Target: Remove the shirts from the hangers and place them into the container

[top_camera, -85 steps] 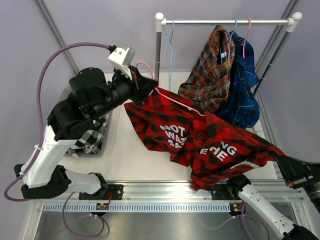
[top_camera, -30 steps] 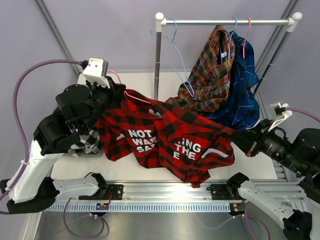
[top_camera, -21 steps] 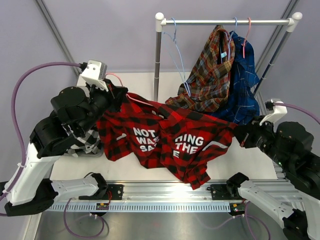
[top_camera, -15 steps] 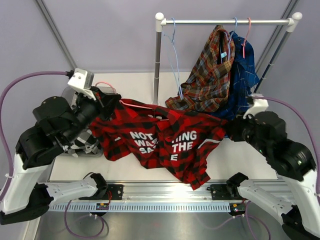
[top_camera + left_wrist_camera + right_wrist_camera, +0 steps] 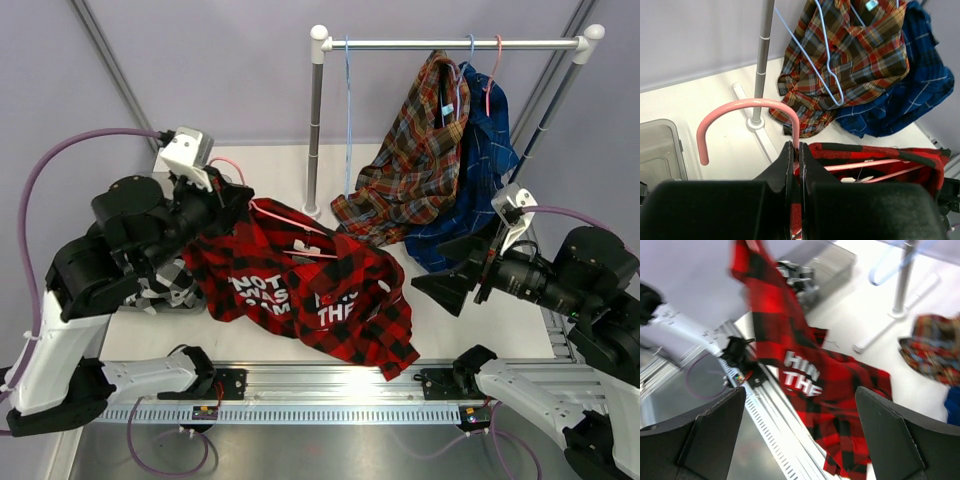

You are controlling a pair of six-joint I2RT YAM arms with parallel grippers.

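My left gripper [image 5: 795, 160] is closed hard on the neck of a pink-red wire hanger [image 5: 740, 107], just under its hooked top, with both fingers pressed against the wire. I hold it to the left of the silver metal rail [image 5: 450, 44], on the near side of the rail's left post. The red-and-black check shirt with white lettering [image 5: 310, 300] droops from that hanger, and its lower half hangs loose above the white table [image 5: 280, 160], in front of the rail.

My right gripper [image 5: 430, 265] stands wide open with nothing in it (both dark fingers frame the wrist view, apart from the cloth). It hovers in front of the rail's right half, pointing toward the red shirt.

On the rail itself hang the brown-red-yellow tartan shirt [image 5: 420, 150] and, at its right, the blue shirt with thin pale lines [image 5: 490, 170]. A bare light blue wire hanger [image 5: 347, 110] hangs near the rail's left end.

The shallow smoky-grey plastic container [image 5: 660, 150] sits well to the left of the rail, partly behind my left arm, with the black-and-white check shirt [image 5: 170, 285] inside it.
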